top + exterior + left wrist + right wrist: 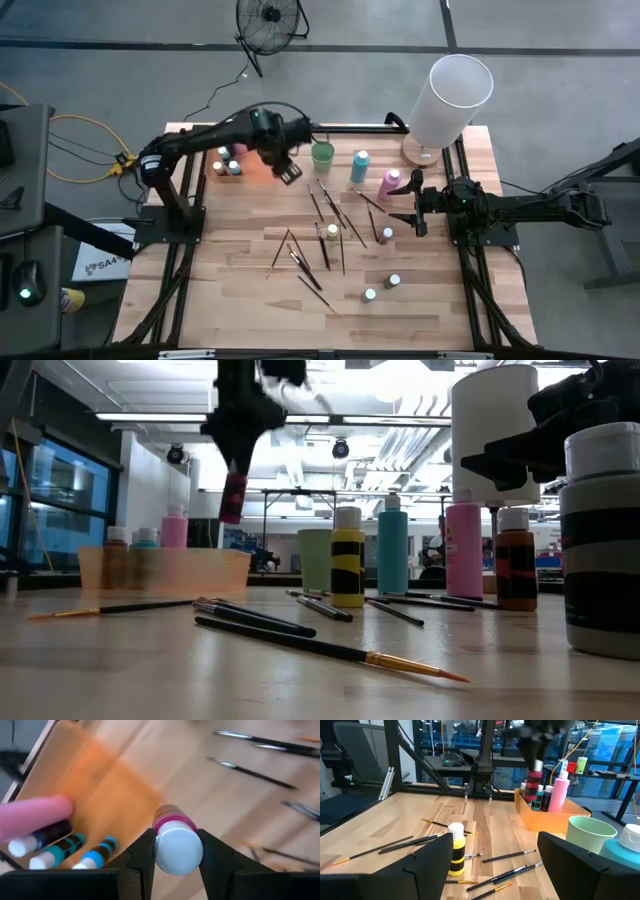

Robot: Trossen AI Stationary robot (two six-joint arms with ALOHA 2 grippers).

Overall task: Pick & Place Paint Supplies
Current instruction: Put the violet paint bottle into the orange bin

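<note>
Left hand (pixel 176 865) is up in the air over the orange tray (pixel 262 170) at the far left of the bench (pixel 240 300), and it's pinching a small paint bottle (pixel 175 840) with a pink band and a pale cap, fingers (pixel 142 857) pressed against either side of the cap. From the low view that bottle (pixel 232 498) hangs well clear of the tray (pixel 165 570), carried above it.

Inside the tray there's already a taller pink bottle (pixel 35 817) and a few small bottles (pixel 75 850) with dark, teal and blue bands, bunched at one end.

Right hand (pixel 495 865) sits over at the right edge of the bench, fingers spread wide, holding nothing, facing across the bench.

Out in the middle, thin dark-handled brushes (pixel 325 235) lie scattered, crossing one another. A yellow-and-black striped bottle (pixel 456 849) stands among them. The green cup (pixel 322 154) stands near the far edge, a tall blue bottle (pixel 360 165) just beside it, another pink bottle (pixel 390 183) farther to the right. Two more small bottles (pixel 382 288) stand toward the near right of the bench, and one more (pixel 387 235) near the right hand. A big white cylinder (pixel 450 100) stands at the far right corner.
</note>
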